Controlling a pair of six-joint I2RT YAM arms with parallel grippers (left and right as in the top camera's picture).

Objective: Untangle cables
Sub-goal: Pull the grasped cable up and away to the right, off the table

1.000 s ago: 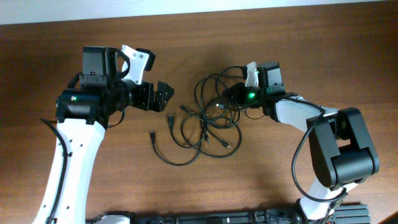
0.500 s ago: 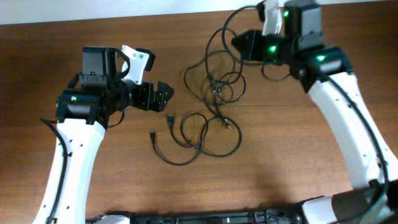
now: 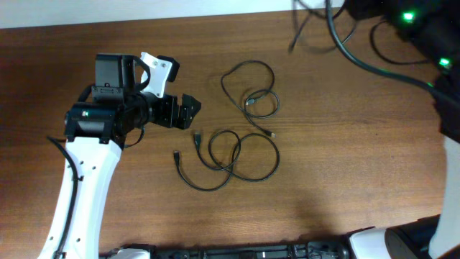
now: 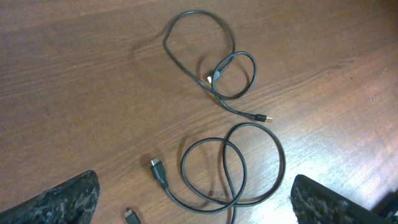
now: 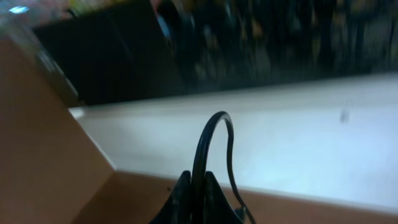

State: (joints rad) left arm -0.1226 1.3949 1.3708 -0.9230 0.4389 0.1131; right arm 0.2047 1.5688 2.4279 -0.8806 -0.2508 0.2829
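Two groups of thin black cables lie on the wooden table. The upper cable point(image 3: 248, 75) point(image 4: 211, 68) forms a big and a small loop. The lower cables point(image 3: 233, 157) point(image 4: 249, 162) overlap in loops, with plugs point(image 4: 158, 171) pointing to the far edge. My left gripper point(image 3: 195, 113) point(image 4: 196, 205) hovers open just left of them, touching nothing. My right gripper point(image 5: 198, 186) is lifted high at the top right and is shut on another black cable point(image 5: 211, 130), which arcs up from its fingers. In the overhead view that gripper is blurred and mostly out of frame.
The table's far edge point(image 3: 215, 16) runs along the top, with a pale floor or wall beyond it. The raised right arm point(image 3: 431, 43) and its thick wire point(image 3: 345, 43) cover the top right corner. Bare wood point(image 3: 323, 180) lies right of the cables.
My right gripper has pulled one cable up and to the right, out of the pile. The cables left behind now lie in two separate groups. The left arm has not moved.
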